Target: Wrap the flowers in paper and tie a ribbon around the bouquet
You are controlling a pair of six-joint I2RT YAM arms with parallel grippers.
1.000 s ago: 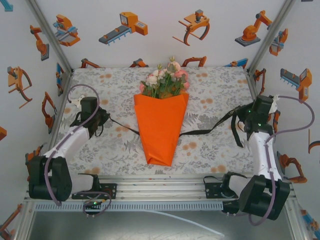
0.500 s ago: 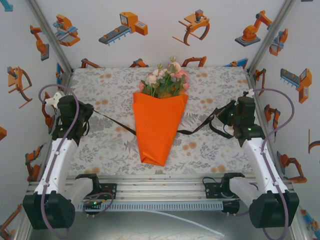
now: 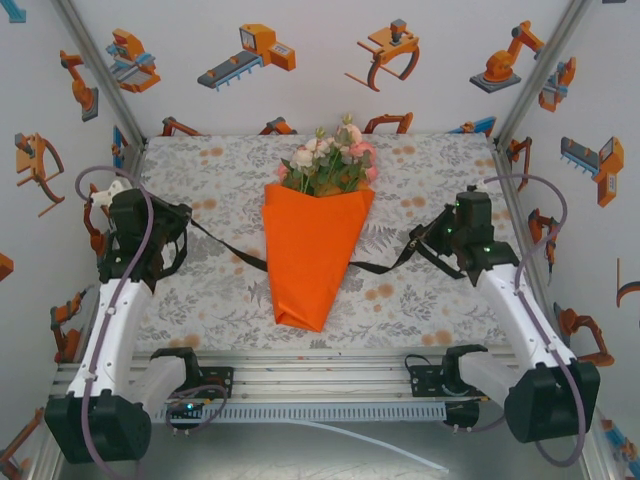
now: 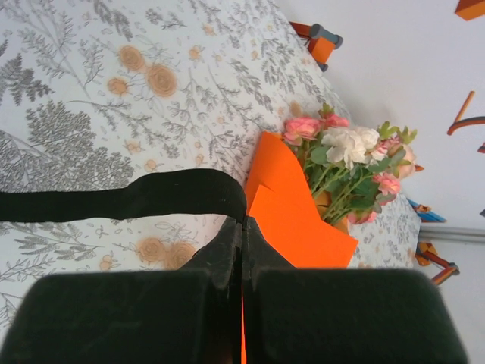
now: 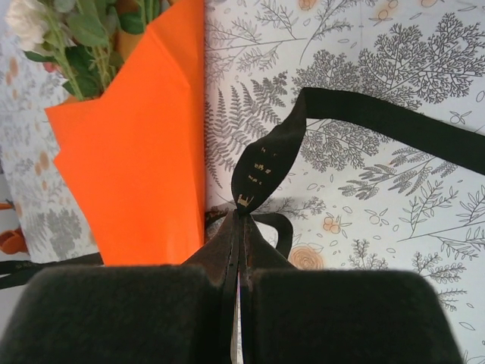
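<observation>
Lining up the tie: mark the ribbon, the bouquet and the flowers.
ribbon (image 5: 394, 121), right wrist view, flat upper-right stretch
bouquet (image 3: 312, 250), top view, centre of its orange face
flowers (image 3: 325, 163), top view, blossom cluster

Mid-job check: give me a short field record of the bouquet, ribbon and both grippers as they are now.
bouquet: orange cone lying on the tablecloth, tip toward the arm bases
flowers: showing above the wide rim
ribbon: passes behind the cone, out both sides; no knot visible
left gripper: shut on the ribbon, left of the cone
right gripper: shut on the ribbon, right of the cone
task state: wrapped, not yet tied
</observation>
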